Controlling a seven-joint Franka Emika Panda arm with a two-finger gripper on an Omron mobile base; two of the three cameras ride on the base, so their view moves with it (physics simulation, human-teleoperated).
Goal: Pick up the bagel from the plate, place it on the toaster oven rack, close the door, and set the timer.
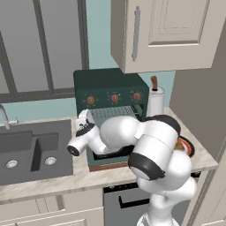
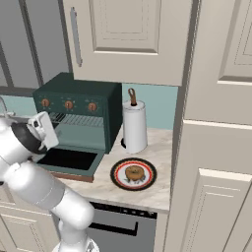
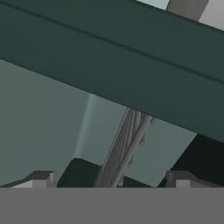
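Toaster oven (image 2: 78, 115) comes first by size: a boxy dark green unit in the middle left of the right base view, three orange knobs across its front. Its door (image 2: 69, 160) lies folded down flat toward the counter edge, black glass up, so the cavity is open. Inside, the toaster oven rack (image 2: 78, 119) spans the cavity as a thin grid of silver bars; in the hand view it runs up the frame centre (image 3: 127, 148), seen edge-on and close.

To the right of the oven, in the lower centre of the right base view, sits the plate (image 2: 117, 173) with its red-orange rim. The bagel (image 2: 134, 173) rests on its white centre, untouched.

The gripper (image 3: 109, 179) hangs in front of the oven mouth, at the middle left of the left base view (image 1: 84, 121), well apart from the plate. Its jaws stand wide with nothing between them.

The bagel is likely light, fairly firm and dry rather than slippery, with some give if squeezed hard. A hold across its outer sides from above looks soundest, with moderate closing force.
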